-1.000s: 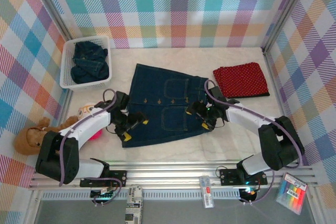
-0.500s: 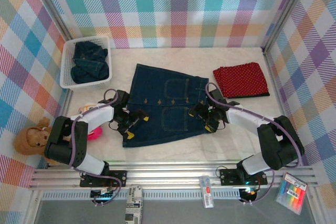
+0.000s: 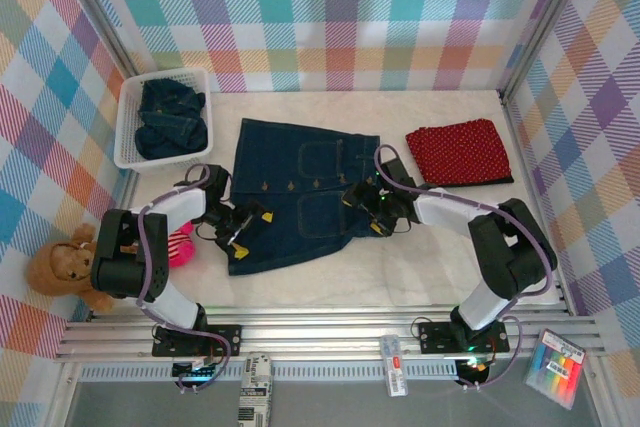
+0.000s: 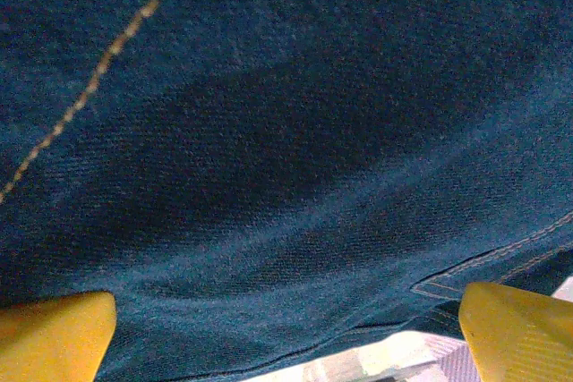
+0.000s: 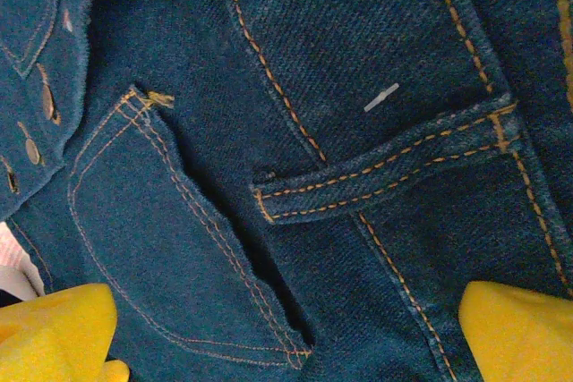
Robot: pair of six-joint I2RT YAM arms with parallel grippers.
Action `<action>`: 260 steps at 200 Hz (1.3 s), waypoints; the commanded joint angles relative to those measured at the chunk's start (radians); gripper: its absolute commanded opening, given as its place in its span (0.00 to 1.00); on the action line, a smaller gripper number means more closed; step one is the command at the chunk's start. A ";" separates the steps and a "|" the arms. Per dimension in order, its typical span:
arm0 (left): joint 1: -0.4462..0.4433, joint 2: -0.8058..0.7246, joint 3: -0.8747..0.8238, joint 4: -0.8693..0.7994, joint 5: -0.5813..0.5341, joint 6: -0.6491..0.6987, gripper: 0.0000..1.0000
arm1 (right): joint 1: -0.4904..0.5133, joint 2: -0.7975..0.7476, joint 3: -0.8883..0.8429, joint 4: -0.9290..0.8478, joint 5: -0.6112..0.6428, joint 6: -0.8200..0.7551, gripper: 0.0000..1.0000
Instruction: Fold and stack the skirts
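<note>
The denim skirt (image 3: 300, 182) lies spread flat near the middle of the table (image 3: 420, 267), with its button front and patch pockets facing up and its edges slightly skewed to the table edge. The red dotted skirt (image 3: 458, 150) rests folded to the right, well apart from it, on black cloth (image 3: 470, 183) whose edge shows beneath. More denim skirts (image 3: 170, 117) sit bunched in the white basket (image 3: 125, 152) at the far left.

The left gripper (image 3: 243, 228) hangs over the spread skirt's lower left edge. The right gripper (image 3: 368, 211) sits over the skirt's right side, beside a pocket. Both stand fully open and hold nothing. In each wrist view the yellow fingertips (image 4: 54, 337) flank bare denim.

Probable faults from this position:
- Crooked fold. The two grippers sit at unequal distances from the hem, so lifting together would likely carry the skew into the crease.
- Partial grip. A jaw closing on flat denim may pinch only the top layer or the pocket (image 5: 161, 248), leaving the back panel on the table.
- Dragging. Stiff denim may slide rather than hinge, bunching toward the far edge.
- Stack disturbance. The right arm passes near the folded pile and could nudge it.
</note>
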 commanded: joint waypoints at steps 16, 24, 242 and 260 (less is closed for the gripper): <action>0.016 -0.045 0.025 -0.042 -0.154 0.098 1.00 | 0.016 -0.041 -0.044 -0.025 0.103 -0.025 0.99; 0.014 -0.066 0.029 -0.052 -0.154 0.098 1.00 | 0.017 -0.071 -0.052 -0.024 0.109 -0.051 0.99; 0.056 -0.401 0.025 -0.212 -0.301 -0.015 1.00 | 0.179 -0.373 -0.181 -0.259 0.226 -2.093 0.67; 0.060 -0.420 -0.017 -0.206 -0.289 -0.047 1.00 | 0.177 -0.340 -0.233 -0.136 0.298 -2.173 0.61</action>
